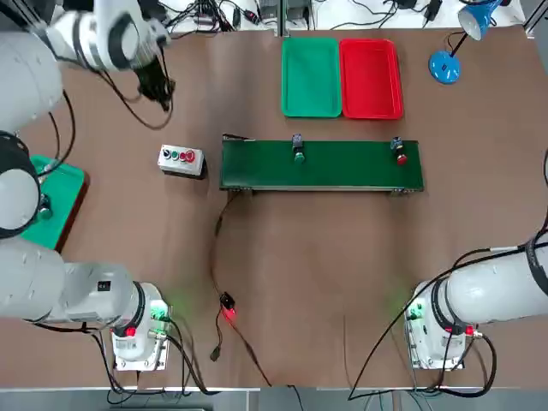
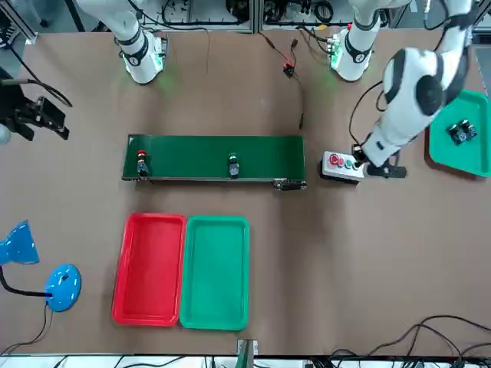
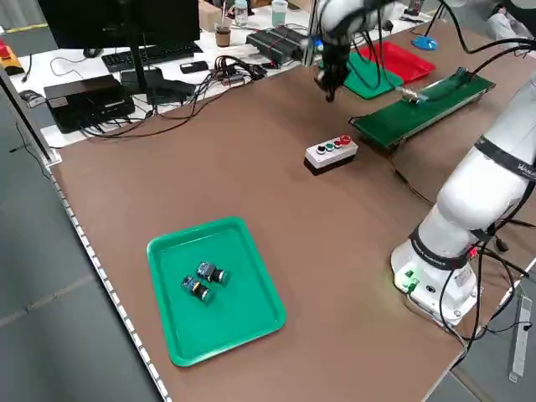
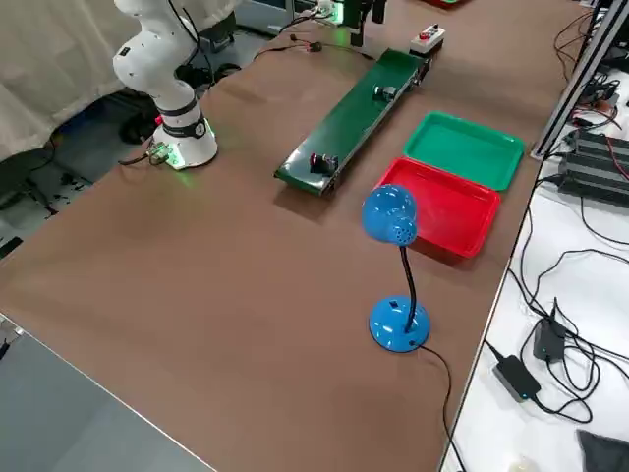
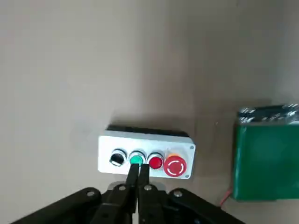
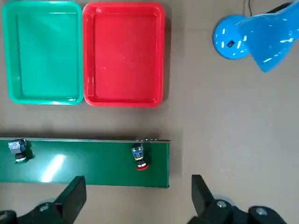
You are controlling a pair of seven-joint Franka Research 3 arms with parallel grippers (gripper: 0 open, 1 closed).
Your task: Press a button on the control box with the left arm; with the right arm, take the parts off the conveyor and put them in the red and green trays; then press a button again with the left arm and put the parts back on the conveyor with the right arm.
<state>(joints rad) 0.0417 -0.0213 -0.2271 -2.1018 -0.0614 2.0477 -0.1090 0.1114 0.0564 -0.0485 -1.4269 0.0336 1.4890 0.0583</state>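
The left gripper point(image 5: 138, 173), jaws pinched shut as a poker, hangs above the control box point(image 5: 145, 155); the right gripper point(image 6: 135, 196) waits wide open over the conveyor point(image 6: 84, 161).

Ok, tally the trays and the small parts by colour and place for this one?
Green trays: 2, one beyond the conveyor, one at the robot's left
Red trays: 1
Parts on the conveyor: 2, one green-capped, one red-capped
Parts in the left tray: 2
Total: 7
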